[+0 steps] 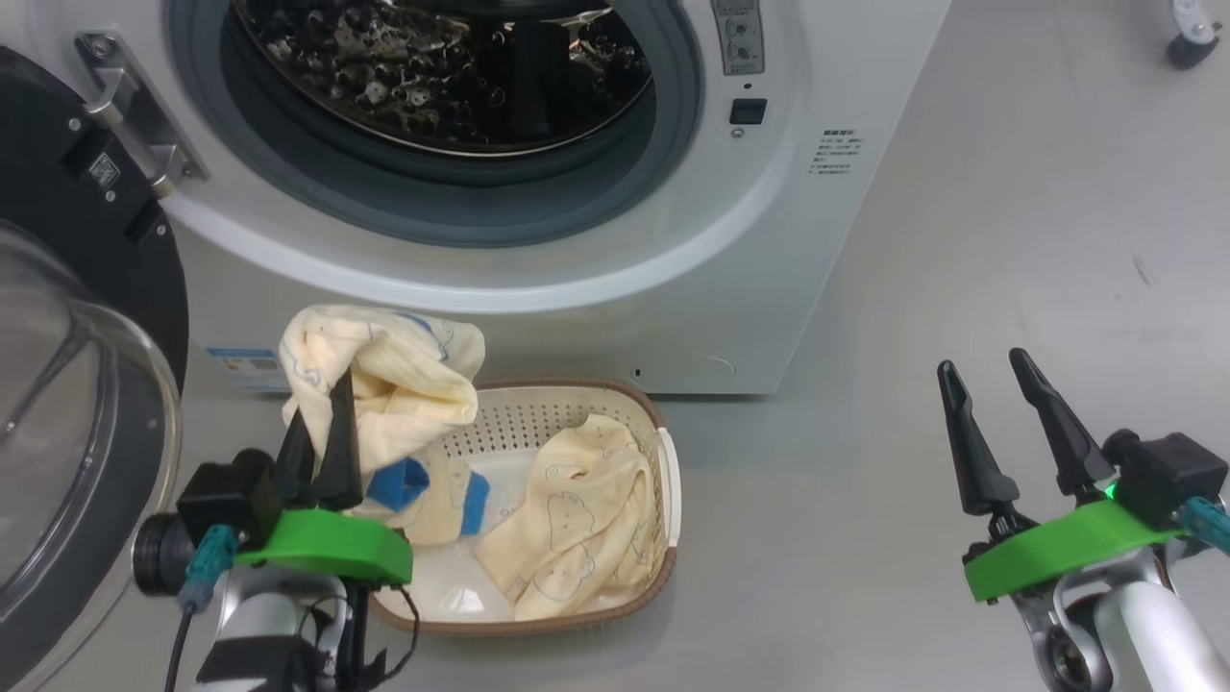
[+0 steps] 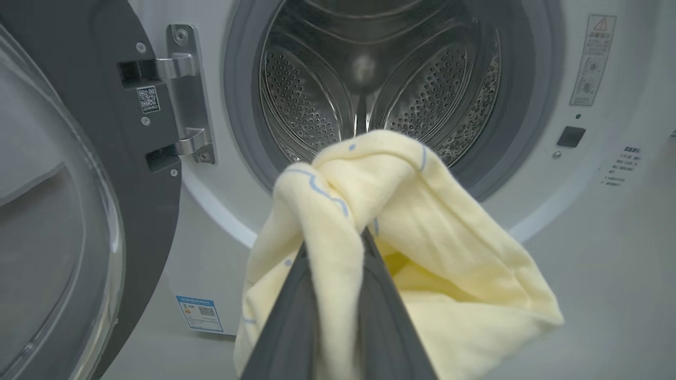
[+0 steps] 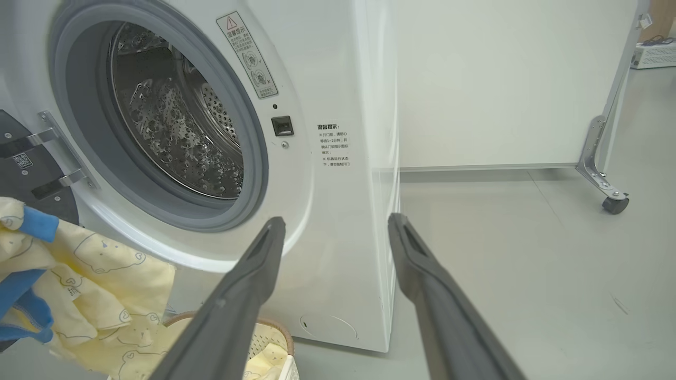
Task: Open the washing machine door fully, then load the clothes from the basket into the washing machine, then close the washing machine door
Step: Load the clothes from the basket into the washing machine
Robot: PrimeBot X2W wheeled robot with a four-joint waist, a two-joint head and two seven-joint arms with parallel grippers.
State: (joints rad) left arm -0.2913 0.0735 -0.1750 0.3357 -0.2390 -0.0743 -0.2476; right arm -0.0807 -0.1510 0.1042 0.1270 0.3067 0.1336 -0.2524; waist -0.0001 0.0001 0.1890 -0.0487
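The white washing machine (image 1: 826, 240) stands with its round door (image 1: 67, 404) swung out to the left, drum (image 1: 452, 67) exposed. My left gripper (image 1: 322, 399) is shut on a pale yellow garment (image 1: 394, 375) that it holds bunched above the cream basket (image 1: 663, 423). The lifted garment (image 2: 422, 253) hangs before the drum opening (image 2: 369, 79) in the left wrist view. Another yellow piece of clothes (image 1: 577, 519) lies in the basket. My right gripper (image 1: 985, 370) hovers open over the floor at right, its fingers (image 3: 253, 274) apart beside the machine's front corner (image 3: 369, 237).
A white panel on a castor wheel (image 3: 615, 203) stands on the grey floor right of the machine. The open door's glass bowl (image 2: 47, 253) and hinge (image 2: 187, 95) sit close on the left of the drum opening.
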